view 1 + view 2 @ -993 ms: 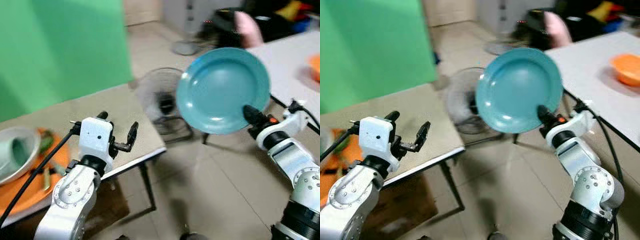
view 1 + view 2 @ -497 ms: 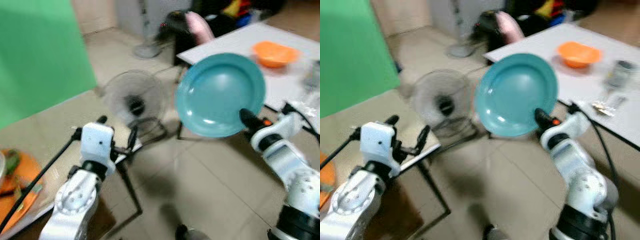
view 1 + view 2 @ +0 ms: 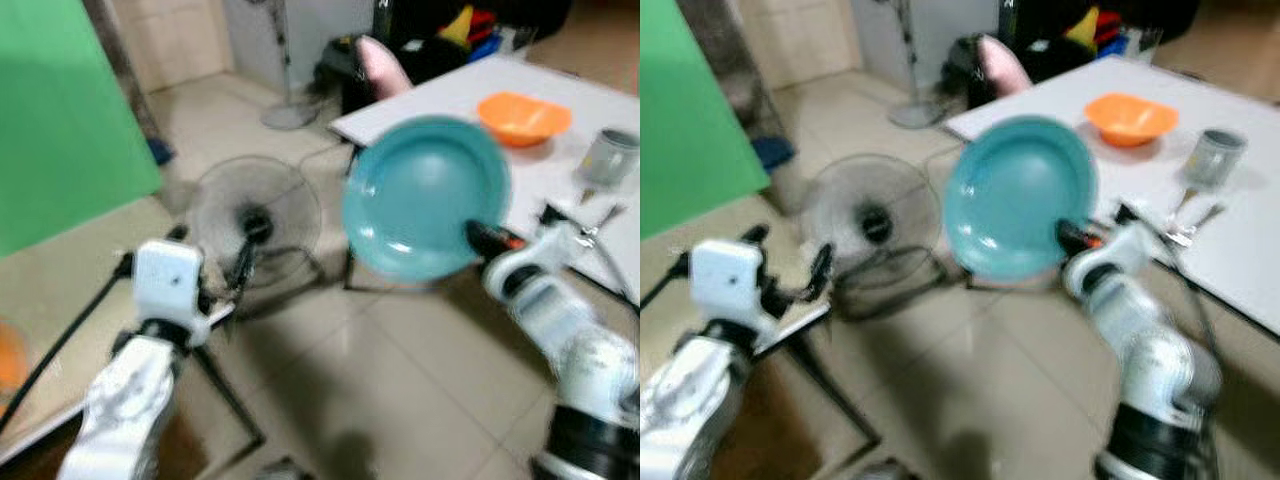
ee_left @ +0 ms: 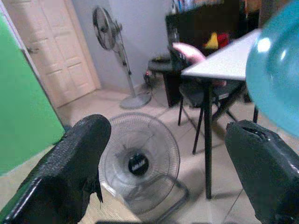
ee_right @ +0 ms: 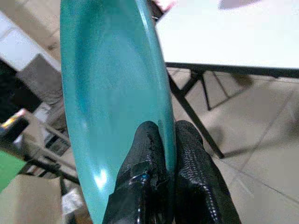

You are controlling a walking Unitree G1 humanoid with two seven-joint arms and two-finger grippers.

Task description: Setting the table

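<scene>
Swung rightward, the view now takes in the white worktop (image 3: 560, 160); right hand (image 3: 478, 232) pinches the plate (image 3: 425, 195) rim mid-air. Rigid, slick, breakable. Left hand (image 3: 215, 265) gapes empty.

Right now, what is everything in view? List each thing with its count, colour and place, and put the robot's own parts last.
plate: 1, teal, held on edge in the air between the two tables
bowl: 1, orange, on the white table, far side
cup: 1, grey, on the white table, nearer than the bowl
white table: 1, white top, dark legs, ahead to the right
floor fan: 1, grey cage, on the tiled floor between the tables
standing fan: 1, grey, by the back wall
green screen: 1, green, to the left
beige table: 1, beige, under the left arm
right gripper: black fingers pinching the plate's rim
left gripper: black fingers spread apart, holding nothing
</scene>
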